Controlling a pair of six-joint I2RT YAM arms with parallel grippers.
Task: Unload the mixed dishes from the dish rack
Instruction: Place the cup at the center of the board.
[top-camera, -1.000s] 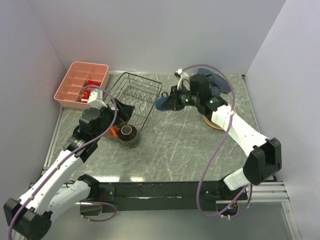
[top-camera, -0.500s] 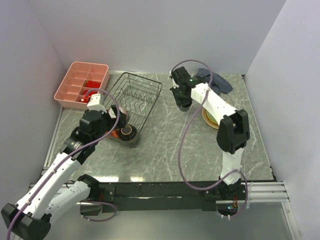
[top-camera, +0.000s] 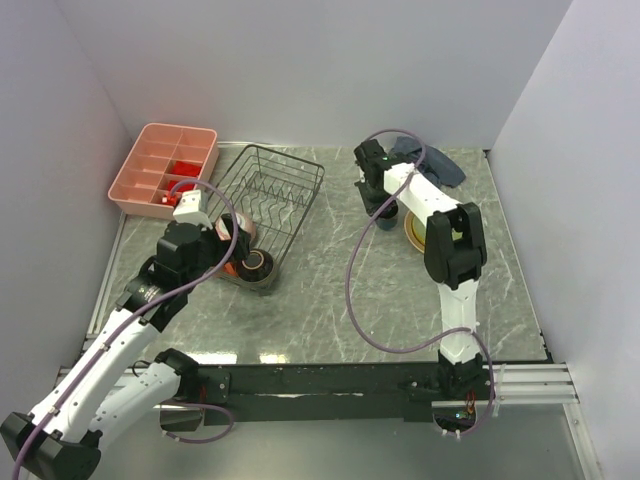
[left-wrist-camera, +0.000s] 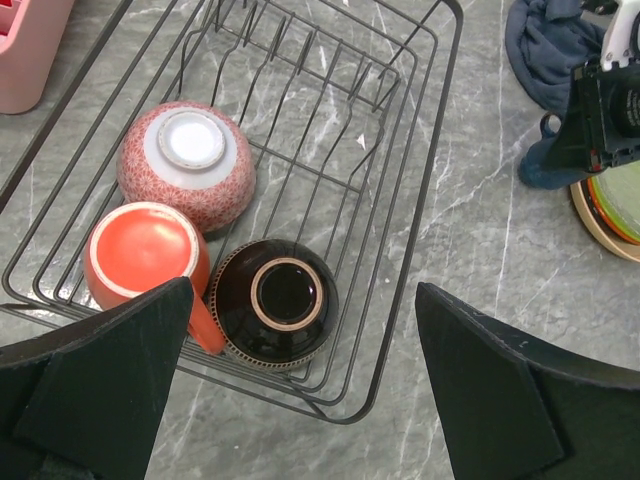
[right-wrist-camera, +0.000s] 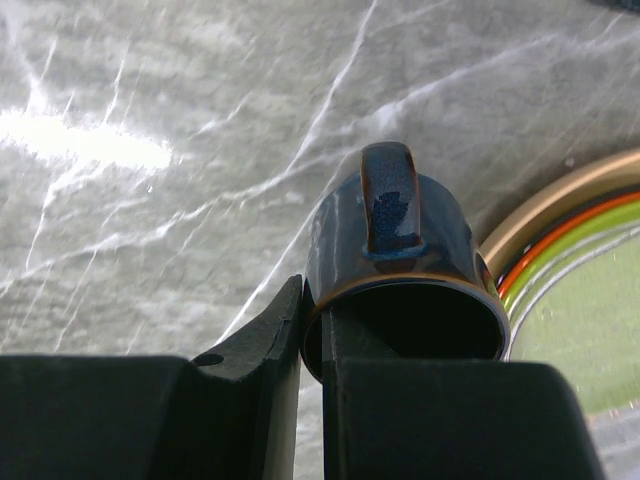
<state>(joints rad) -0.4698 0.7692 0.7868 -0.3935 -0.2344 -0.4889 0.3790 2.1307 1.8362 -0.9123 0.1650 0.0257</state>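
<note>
"Dish rack (top-camera: 270, 190) first: what lies in it?"

"I see three things at its near end, all bottom up and close together: a pinkish bowl (left-wrist-camera: 187, 163), an orange mug (left-wrist-camera: 145, 255) and a dark brown bowl (left-wrist-camera: 277, 300). My left gripper (left-wrist-camera: 302, 290) hangs above them with its jaws wide and holds nothing."

"And the other dishes?"

"They are out of it, on the table (top-camera: 340, 280) at the right side. The green plate (right-wrist-camera: 590, 350) sits on the tan plate (right-wrist-camera: 540, 205). Just beside them my right gripper (right-wrist-camera: 312, 325) is pinched narrow on the wall of the blue cup (right-wrist-camera: 400, 240), with one finger inside it. Whether the cup touches the table, I cannot tell."
</note>
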